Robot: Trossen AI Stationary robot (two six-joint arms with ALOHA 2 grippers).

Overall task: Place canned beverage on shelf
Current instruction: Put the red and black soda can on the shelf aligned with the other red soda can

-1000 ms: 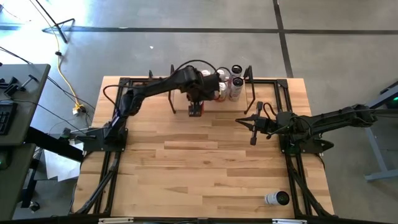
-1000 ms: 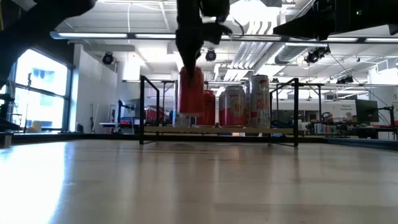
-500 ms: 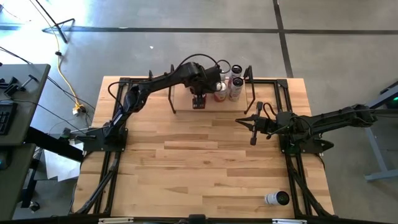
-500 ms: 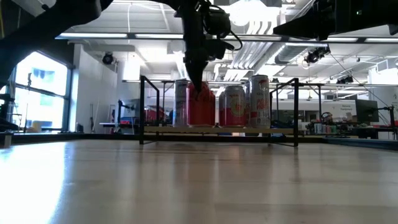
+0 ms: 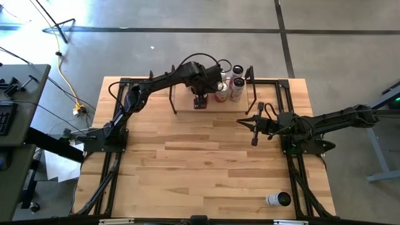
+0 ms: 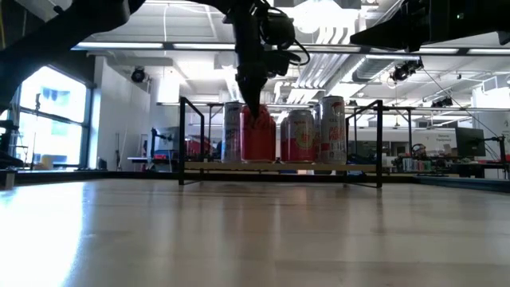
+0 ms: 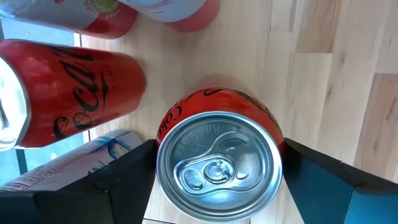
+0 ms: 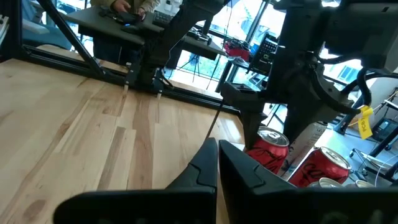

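Observation:
A red can [image 7: 217, 163] stands upright on the shelf's light-wood board [image 6: 279, 167], at its near edge between the black end frames [image 5: 174, 100]. My left gripper [image 5: 200, 100] points down over it, one finger on each side of it. Several other cans [image 6: 331, 131] stand beside and behind it on the board. My right gripper [image 5: 253, 134] hovers shut over the table's right half, level, holding nothing; in its own wrist view the fingers [image 8: 205, 165] lie together. My left gripper comes from above, pointing down. Its two fingers [image 7: 124, 171] lie against opposite sides of the red can near the top [image 7: 273, 127], with no gap showing. The can is upright, its bottom on the shelf board [image 7: 323, 74].
A second red can [image 7: 68, 93] and a pale printed can [image 7: 68, 174] stand close beside the held one. A silver can [image 5: 278, 199] stands upright on the table near the front right corner. Black rails [image 5: 294, 169] run along the table's left and right sides.
My left gripper has carried the red can toward the table's far edge and down, from in front of the shelf onto its board, the can staying upright. For the last half second it has kept still there.

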